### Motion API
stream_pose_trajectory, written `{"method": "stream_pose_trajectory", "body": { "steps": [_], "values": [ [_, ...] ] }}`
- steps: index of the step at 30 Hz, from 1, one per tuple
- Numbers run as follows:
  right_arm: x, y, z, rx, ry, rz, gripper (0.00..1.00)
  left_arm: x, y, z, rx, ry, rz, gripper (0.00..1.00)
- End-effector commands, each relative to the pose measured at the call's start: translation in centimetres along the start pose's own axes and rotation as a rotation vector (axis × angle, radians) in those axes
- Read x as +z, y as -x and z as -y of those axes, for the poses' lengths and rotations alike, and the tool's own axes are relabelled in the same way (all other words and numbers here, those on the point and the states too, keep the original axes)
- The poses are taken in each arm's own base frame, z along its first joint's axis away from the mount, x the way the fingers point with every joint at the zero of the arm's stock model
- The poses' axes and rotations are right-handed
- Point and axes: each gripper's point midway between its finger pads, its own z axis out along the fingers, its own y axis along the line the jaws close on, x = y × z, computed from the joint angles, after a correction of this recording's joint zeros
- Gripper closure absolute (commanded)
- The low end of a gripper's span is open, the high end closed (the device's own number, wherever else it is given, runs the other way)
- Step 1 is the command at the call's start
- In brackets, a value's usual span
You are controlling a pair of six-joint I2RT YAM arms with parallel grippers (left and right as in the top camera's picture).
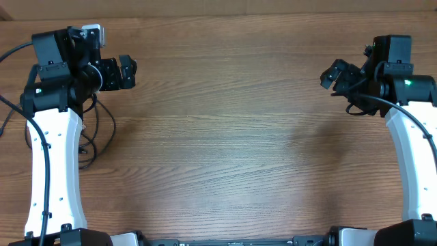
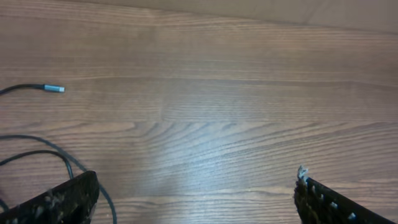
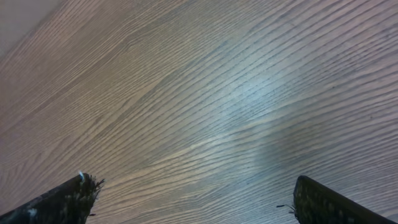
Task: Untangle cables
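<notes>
Cables [image 2: 28, 87] were pictured lying at the left side of the wooden surface [image 1: 225, 137], close beside the left arm [image 1: 51, 157], with none of the untangling judged to have been begun. In the left wrist view one thin black cord was shown ending in a small silver plug [image 2: 55, 88], lying free on the wood. Two more black strands curved across the lower left corner and were lost behind one finger of the claw. Whether those strands were knotted together could not be told, since most of their run was cut off by the frame edge. From overhead, thin black loops [image 1: 110, 130] were made out beside the arm's white link, though it could not be settled which belonged to the task and which to the robot's own wiring. The left claw [image 2: 198, 180] was held spread wide above bare wood, with nothing between its fingers. The right claw [image 3: 193, 183] was likewise spread and empty, well apart from the cords on the opposite side of the surface. The step in hand was judged to be the opening approach. The next move was thought to call for the left claw to be swung toward the cords and lowered over a single strand, the free plug end being the likeliest handhold, with the right claw brought across to pin the rest.
</notes>
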Motion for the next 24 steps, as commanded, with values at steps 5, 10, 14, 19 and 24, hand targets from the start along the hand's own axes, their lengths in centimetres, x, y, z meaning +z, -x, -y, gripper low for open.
{"method": "stream_pose_trajectory", "body": {
  "steps": [5,10,14,19,24],
  "values": [
    [-0.3,0.2,0.0,0.005,0.003,0.009,0.00,2.4,-5.1,-0.6,0.010,0.035,-0.125,0.01],
    [-0.3,0.2,0.0,0.005,0.003,0.009,0.00,7.6,-10.3,0.5,-0.007,-0.019,0.004,0.00],
    [-0.3,0.2,0.0,0.005,0.003,0.009,0.00,8.0,-15.0,0.7,0.005,-0.032,0.124,0.01],
    [-0.3,0.2,0.0,0.005,0.003,0.009,0.00,7.3,-22.4,0.5,-0.008,-0.033,0.175,0.00],
    [-0.3,0.2,0.0,0.005,0.003,0.009,0.00,6.2,-26.2,0.6,-0.031,-0.033,0.191,0.00]
  ]
}}
